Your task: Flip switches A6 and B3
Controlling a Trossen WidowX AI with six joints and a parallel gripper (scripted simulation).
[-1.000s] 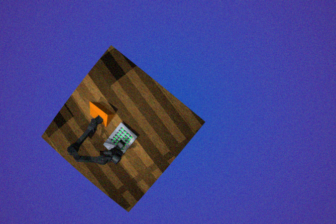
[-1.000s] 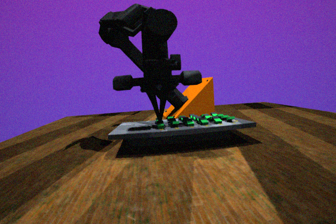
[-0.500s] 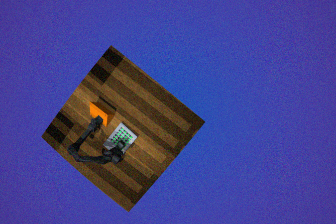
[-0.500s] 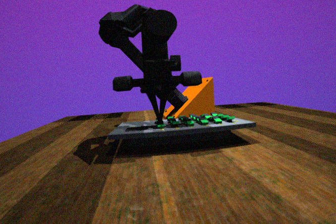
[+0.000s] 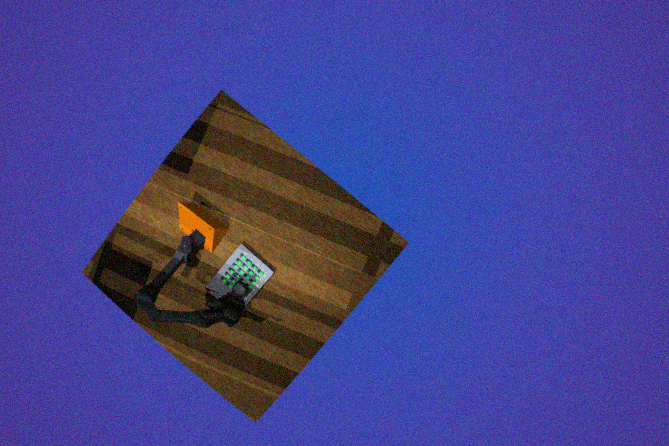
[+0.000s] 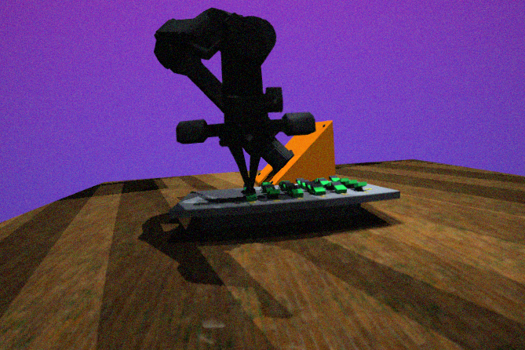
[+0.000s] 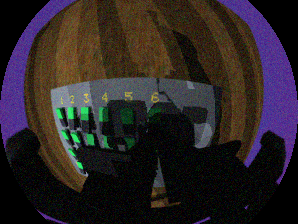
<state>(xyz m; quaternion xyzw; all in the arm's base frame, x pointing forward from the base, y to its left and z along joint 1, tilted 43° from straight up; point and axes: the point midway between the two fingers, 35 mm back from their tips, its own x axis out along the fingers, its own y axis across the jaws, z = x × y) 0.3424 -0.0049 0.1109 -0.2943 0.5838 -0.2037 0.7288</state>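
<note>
Gripper point(image 6: 249, 190): clenched empty, tips down on an end-column switch point(image 6: 251, 197).
Panel point(image 6: 376, 192): on wooden table point(image 6: 395, 264), by orange wedge point(image 6: 316, 156).
Handling: stiff rockers likely; you push raised end, no grasp.

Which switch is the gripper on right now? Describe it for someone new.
Find the grey panel before the orange wedge. The closed gripper touches the green switch at the row's left end in the exterior view, apart from its neighbours.
</note>
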